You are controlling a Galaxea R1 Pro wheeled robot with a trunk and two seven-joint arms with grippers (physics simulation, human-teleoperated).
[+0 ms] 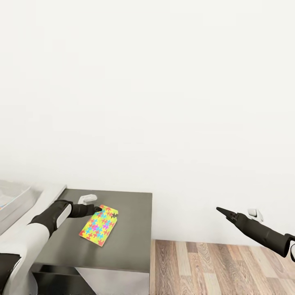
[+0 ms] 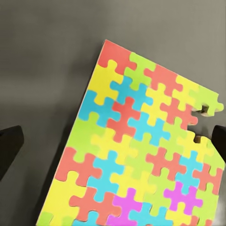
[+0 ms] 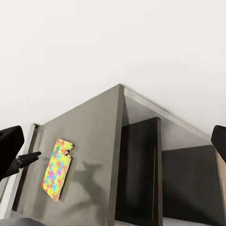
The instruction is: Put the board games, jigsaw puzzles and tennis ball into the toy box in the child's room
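At the far left edge sits part of the pale translucent toy box (image 1: 12,200), resting on the long pale bench (image 1: 41,205). Just right of that stands the lower dark-grey-topped cabinet (image 1: 127,229) with its white front, set against the plain white wall (image 1: 164,82).

The left arm reaches out over the cabinet top, and the left gripper (image 1: 99,209) is at the far left corner of a jigsaw puzzle (image 1: 99,225). The puzzle is a thin sheet of yellow, pink, blue and green interlocking pieces, and it lies flat on the grey top; a shadow falls beside it. From the left wrist camera the puzzle (image 2: 141,150) spreads between the two dark fingers (image 2: 9,148), which stand wide apart at either side. Whether they actually pinch the sheet's edge I cannot tell.

From the right wrist camera the same puzzle (image 3: 56,167) shows small on the cabinet (image 3: 94,141), with the left arm's tip beside it.

Further right, over the wood-plank floor (image 1: 213,266), the right gripper (image 1: 221,210) hangs in the air, well apart from the cabinet, holding nothing. Its fingers come to one narrow point in the head view, but stand wide apart.
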